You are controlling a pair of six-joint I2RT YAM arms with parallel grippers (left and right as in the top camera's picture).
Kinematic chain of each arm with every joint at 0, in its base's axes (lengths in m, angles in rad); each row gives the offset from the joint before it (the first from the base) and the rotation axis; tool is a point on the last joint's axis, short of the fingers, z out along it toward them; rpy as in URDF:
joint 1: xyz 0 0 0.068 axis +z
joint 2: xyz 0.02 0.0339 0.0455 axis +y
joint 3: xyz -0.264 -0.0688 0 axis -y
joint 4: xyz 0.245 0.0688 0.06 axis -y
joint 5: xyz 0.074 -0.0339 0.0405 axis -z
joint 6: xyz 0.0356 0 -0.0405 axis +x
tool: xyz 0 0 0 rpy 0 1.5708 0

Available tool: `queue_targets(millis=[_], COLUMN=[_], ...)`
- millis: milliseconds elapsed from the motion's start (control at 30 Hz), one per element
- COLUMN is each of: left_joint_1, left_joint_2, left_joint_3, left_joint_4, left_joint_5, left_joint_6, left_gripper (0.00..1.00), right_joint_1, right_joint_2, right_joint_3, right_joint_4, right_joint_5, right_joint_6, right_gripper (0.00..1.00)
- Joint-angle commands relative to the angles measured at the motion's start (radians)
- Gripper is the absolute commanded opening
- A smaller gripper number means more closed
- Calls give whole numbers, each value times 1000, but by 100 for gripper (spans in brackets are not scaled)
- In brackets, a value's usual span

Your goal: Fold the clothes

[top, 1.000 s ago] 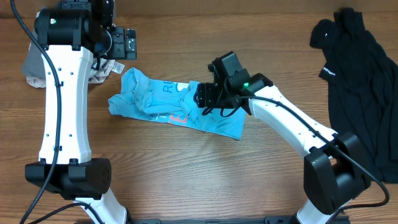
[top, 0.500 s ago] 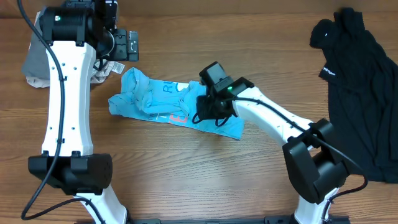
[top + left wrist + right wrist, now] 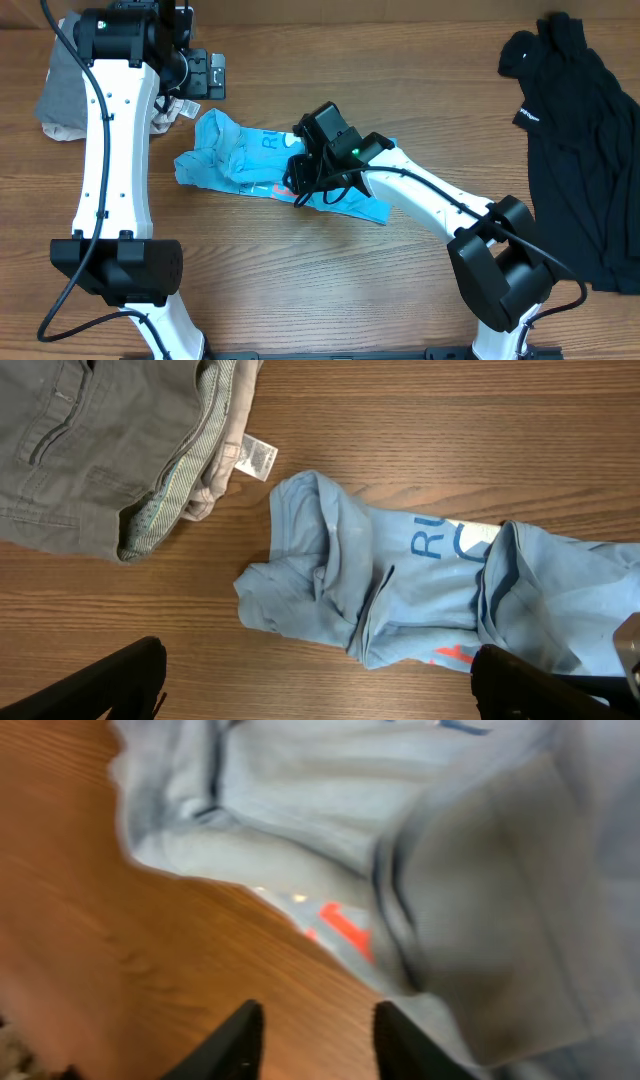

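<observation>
We've R gripper (image 3: 315, 1025) part-open, empty, at 6 o'clock edge of blue tee (image 3: 235, 160); we shd pinch 1 layer only; L gripper (image 3: 315, 665) wide open

Wooden table (image 3: 300, 285) bears a blue T-shirt (image 3: 235, 160), a black garment (image 3: 575, 130) and grey clothing (image 3: 55, 105).

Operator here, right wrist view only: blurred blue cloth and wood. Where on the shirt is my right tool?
Observer: Overhead, the right tool sits over the middle of the blue T-shirt, at its near edge.
Operator: Where's the left tool?
Observer: The left tool hangs open above the table beyond the shirt's left end, beside a grey garment.
Operator: Anything else to fold?
Observer: A black garment lies crumpled at the table's far right.
</observation>
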Motion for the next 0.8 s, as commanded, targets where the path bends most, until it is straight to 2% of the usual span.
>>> queue_targets(millis=[0, 133, 233, 367, 467, 600, 767], left_joint_1=[1, 5, 6, 6, 6, 13, 57], left_joint_2=[5, 5, 5, 5, 5, 5, 5], left_joint_3=[7, 7, 7, 4, -19, -101, -268], left_joint_4=[6, 1, -15, -63, -63, -22, 60], left_joint_5=[11, 12, 12, 60, 101, 117, 143], left_joint_6=[11, 11, 11, 5, 16, 18, 32], left_gripper=[100, 100, 100, 100, 100, 100, 100], right_joint_1=[2, -19, -70, -192, -278, -351, -366], right_joint_2=[-30, -90, -136, -188, -195, -195, -195], right_joint_3=[57, 68, 77, 80, 80, 80, 80], right_joint_4=[5, -13, -75, -209, -291, -392, -423], right_joint_5=[-92, -69, -19, 61, 74, 86, 116], right_joint_6=[-35, -36, -34, -37, -71, -133, -148], right_gripper=[45, 47, 55, 64, 67, 70, 71])
